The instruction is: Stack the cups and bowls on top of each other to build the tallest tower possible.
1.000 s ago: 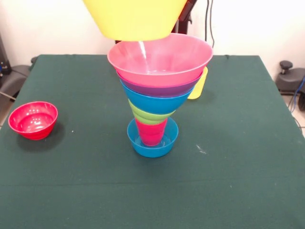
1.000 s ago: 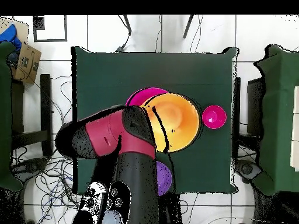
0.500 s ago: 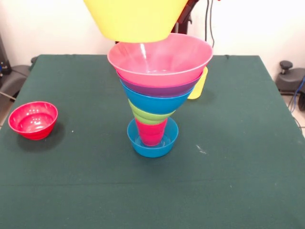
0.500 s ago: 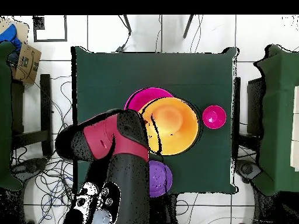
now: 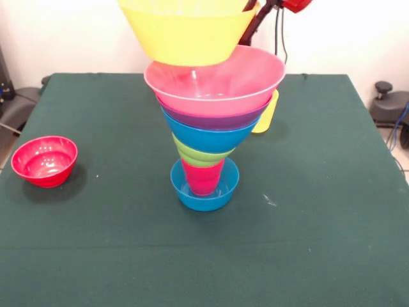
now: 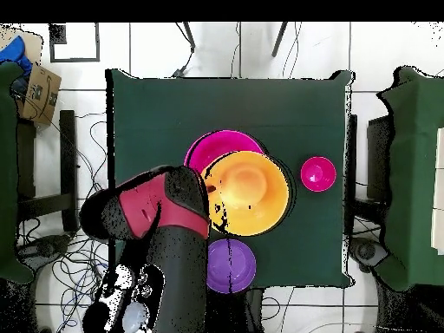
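Yellow plastic dominates the front view: the large yellow bowl (image 5: 186, 31) hangs at the top edge, directly above the tower (image 5: 211, 121), its base just over the rim of the pink bowl (image 5: 215, 80) and apparently not yet seated. Below the pink bowl sit a purple bowl (image 5: 214, 119), a blue bowl (image 5: 211, 137), the lime green bowl (image 5: 199, 156), the red cup (image 5: 202, 177) and the small blue bowl (image 5: 204, 187) that serves as base on the green table (image 5: 332, 211). A yellow cup (image 5: 267, 114) stands behind the stack, and a small red bowl (image 5: 45, 160) sits well apart near the table's edge. Only a sliver of the arm (image 5: 281, 6) shows beside the yellow bowl, and the pincer is closed on the bowl's rim. From overhead, the yellow bowl (image 6: 247, 192) overlaps the pink one (image 6: 212, 147), off-centre, with the arm (image 6: 165, 225) reaching in beside it; a second purple bowl (image 6: 231, 265) and the small red bowl (image 6: 318, 173) wait on the table. The step in hand looks like placing the yellow bowl; the next move calls for centring it over the pink rim, lowering gently, and letting go without rocking the narrow-footed stack.
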